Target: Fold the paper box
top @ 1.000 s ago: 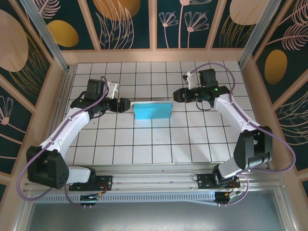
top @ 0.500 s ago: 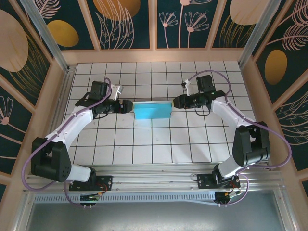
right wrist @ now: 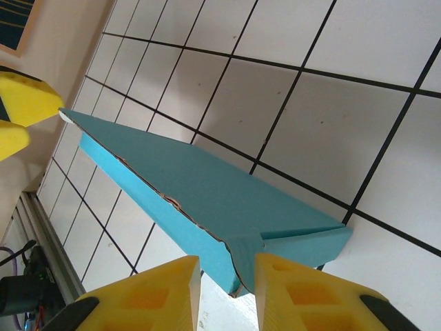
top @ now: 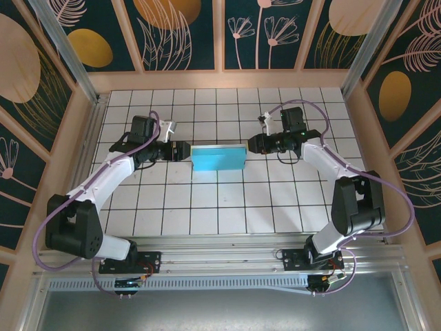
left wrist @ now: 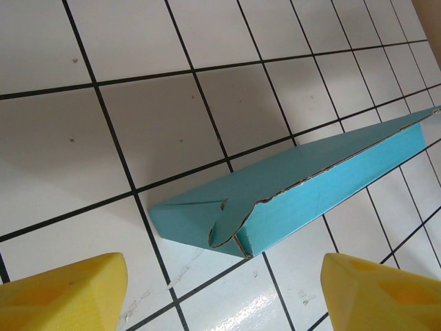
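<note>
Tightening on the right over the last second: right gripper (top: 249, 143) edged in to the right end of the paper box (top: 218, 157), fingers drawn from a loose spread to a narrow gap astride that end's corner flap, no firm pinch visible yet. Little change on the left: left gripper (top: 185, 151) nudged down just beside the left end, spread wide, touching nothing. With the paper box standing upright and still open in the middle of the table (top: 207, 207) between the two, probably a bracketing of both ends before pressing the end flaps home, late in the fold.
</note>
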You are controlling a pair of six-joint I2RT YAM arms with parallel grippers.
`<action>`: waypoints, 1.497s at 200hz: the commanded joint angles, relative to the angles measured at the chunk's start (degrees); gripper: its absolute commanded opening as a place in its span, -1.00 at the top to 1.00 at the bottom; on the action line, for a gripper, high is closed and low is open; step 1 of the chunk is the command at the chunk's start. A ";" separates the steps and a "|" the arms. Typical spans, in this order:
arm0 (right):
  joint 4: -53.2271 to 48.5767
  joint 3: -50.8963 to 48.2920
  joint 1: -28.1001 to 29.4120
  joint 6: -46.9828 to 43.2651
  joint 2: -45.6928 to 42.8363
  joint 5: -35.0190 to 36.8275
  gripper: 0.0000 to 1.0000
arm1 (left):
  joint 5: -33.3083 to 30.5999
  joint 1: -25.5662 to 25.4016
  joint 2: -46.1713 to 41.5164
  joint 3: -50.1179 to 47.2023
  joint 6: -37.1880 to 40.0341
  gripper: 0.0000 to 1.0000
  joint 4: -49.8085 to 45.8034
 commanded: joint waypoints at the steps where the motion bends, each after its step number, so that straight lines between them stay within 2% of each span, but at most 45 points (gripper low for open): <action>1: 1.74 -1.06 0.73 0.77 0.79 -1.35 0.46 | 1.49 0.11 0.97 -0.28 -0.81 -0.48 1.35; 35: 2.29 -1.06 1.14 2.94 1.42 -0.93 0.56 | 4.17 0.07 1.80 -1.03 -2.05 -0.43 3.20; 69: 2.71 -1.32 1.70 4.02 1.60 -0.18 0.57 | 5.56 0.11 1.89 -1.40 -2.19 -0.18 4.39; 120: 2.82 -0.92 1.88 6.87 2.29 1.05 0.64 | 3.61 0.13 4.03 0.40 -1.48 -0.03 3.60; 148: 2.81 -0.79 1.94 6.86 2.21 1.49 0.64 | 1.07 0.05 4.79 1.17 -0.14 -0.01 2.60; 221: 2.02 0.18 2.04 6.39 2.76 1.14 0.64 | 3.41 0.12 6.38 4.38 3.01 -0.02 3.18; 249: 1.93 0.02 2.13 6.43 2.78 1.18 0.64 | 4.44 0.12 7.09 4.61 2.39 0.16 3.09; 289: 1.92 0.35 2.29 6.62 3.13 1.13 0.64 | 4.48 0.07 6.90 3.53 1.02 0.18 3.74; 299: 1.82 0.36 2.31 6.75 3.17 1.31 0.65 | 4.57 0.06 6.99 3.48 0.63 0.30 3.71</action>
